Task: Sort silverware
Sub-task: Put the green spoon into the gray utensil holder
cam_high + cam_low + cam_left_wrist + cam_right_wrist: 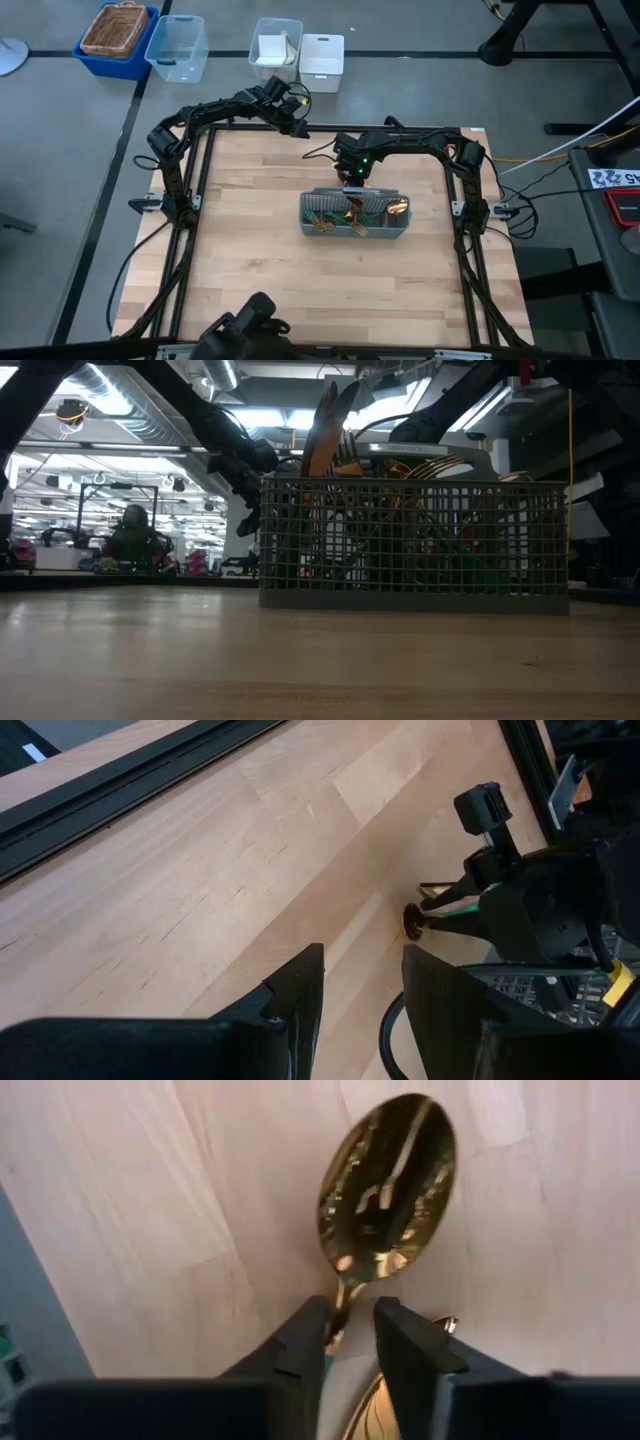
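Right end effector (348, 1342): closing on gold spoon (388, 1185) over table (260, 240). Left end effector (360, 982): released, idle at table's rear. Caddy (354, 216): holds silverware (352, 210).

you're in a robotics lab: around the wooden table (300, 280), grey floor, storage bins (177, 47), ceiling ducts (140, 415).

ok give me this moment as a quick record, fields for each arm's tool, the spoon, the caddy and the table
right tool: just behind the caddy, fingers either side of a gold spoon's neck
spoon: bowl out past the fingertips, over bare wood
left tool: open, empty, near the table's far edge
caddy: grey mesh, mid-table, gold silverware with green handles inside
table: light wood
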You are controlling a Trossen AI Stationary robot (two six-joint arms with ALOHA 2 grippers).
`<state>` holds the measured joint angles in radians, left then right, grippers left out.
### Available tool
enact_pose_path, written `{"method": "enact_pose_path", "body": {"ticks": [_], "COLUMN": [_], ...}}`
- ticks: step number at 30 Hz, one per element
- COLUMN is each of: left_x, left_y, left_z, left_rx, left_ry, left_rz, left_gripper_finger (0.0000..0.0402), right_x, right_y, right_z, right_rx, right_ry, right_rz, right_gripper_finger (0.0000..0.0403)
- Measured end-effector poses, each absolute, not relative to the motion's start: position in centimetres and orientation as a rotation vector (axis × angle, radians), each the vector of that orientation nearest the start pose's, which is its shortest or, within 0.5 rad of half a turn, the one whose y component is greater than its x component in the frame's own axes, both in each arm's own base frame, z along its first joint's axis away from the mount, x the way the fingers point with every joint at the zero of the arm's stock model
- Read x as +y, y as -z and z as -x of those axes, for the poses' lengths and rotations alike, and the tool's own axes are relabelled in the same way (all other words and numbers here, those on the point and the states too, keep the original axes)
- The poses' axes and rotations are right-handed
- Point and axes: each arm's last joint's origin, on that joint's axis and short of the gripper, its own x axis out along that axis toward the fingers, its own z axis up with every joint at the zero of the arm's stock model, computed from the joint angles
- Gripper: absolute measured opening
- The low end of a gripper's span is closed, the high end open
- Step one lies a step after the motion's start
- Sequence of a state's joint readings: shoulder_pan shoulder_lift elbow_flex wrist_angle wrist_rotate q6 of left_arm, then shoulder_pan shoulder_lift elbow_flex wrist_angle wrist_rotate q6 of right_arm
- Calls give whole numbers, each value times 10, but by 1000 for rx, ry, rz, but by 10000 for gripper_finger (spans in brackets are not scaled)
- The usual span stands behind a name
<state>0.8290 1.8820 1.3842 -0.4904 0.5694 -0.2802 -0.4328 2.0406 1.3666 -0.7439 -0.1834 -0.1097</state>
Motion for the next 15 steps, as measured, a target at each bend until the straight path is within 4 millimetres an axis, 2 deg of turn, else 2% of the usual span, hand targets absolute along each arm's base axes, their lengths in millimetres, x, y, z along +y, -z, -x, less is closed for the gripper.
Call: {"method": "enact_pose_path", "body": {"ticks": [5,10,15], "left_x": [281,285,288], "left_y": [-214,-219,-242], "left_z": [-278,-272,-257], "left_rx": [730,705,641], "left_ry": [-348,-343,-360], "left_rz": [903,908,877], "left_gripper_finger": [127,127,127], "right_x": [-156,-157,-160], "right_y": [-137,-142,-157], "right_z": [-351,-354,-363], "right_rx": [1350,1353,1323], "right_ry": [119,94,86], "right_rz": [-347,-373,-368], "right_gripper_finger": [15,22,7]}}
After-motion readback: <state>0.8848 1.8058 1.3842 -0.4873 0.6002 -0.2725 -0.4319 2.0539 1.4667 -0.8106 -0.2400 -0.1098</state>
